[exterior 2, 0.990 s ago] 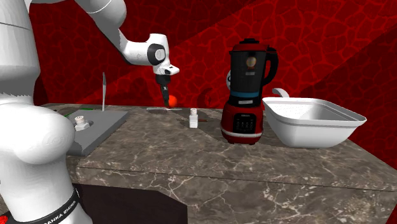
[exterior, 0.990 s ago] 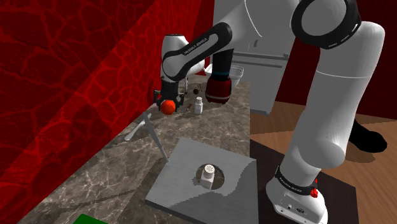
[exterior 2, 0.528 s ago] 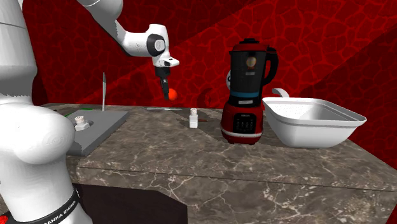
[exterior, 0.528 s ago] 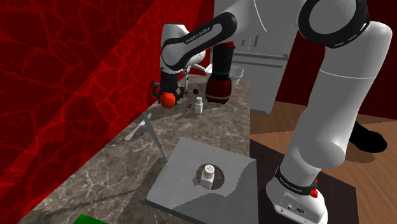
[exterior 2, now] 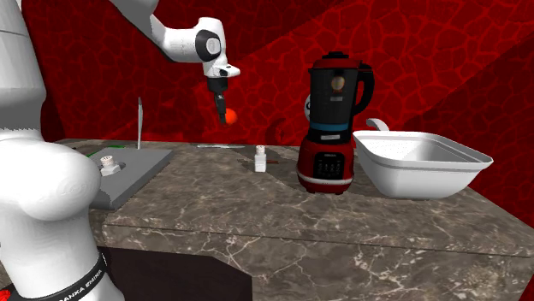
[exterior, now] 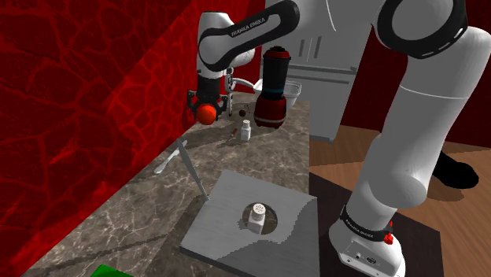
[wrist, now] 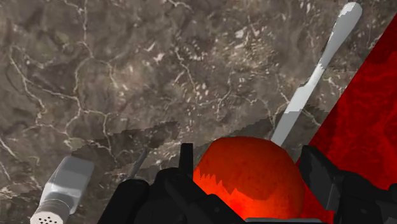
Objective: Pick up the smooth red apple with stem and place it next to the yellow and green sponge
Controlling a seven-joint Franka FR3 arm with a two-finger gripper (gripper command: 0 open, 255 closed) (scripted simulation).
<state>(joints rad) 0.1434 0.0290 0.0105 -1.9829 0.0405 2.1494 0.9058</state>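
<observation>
I read the gripper [exterior: 207, 110] as closed on the red apple [exterior: 207, 116]: in the wrist view both black fingers [wrist: 185, 167] press against the apple's [wrist: 248, 173] sides, one on each side. The apple hangs in the air above the dark marble countertop [exterior: 142, 206], close to the red wall [exterior: 71, 94], and touches nothing but the fingers. In the second exterior view it [exterior 2: 226, 115] sits under the downward-pointing gripper [exterior 2: 224, 109], well above the counter surface and to that view's left of the red and black blender [exterior 2: 333, 124]. Beneath the hand, the wrist view shows a long white utensil [wrist: 315, 76] lying on the stone by the wall and a small white shaker [wrist: 60, 191] off to the other side. A grey slab [exterior: 236, 236] on the nearer counter carries a second small white shaker [exterior: 257, 218]. A green object [exterior: 110, 272] is cut by the shoulder view's lower edge, well apart from the apple. A white basin [exterior 2: 419, 162] stands beside the blender.
</observation>
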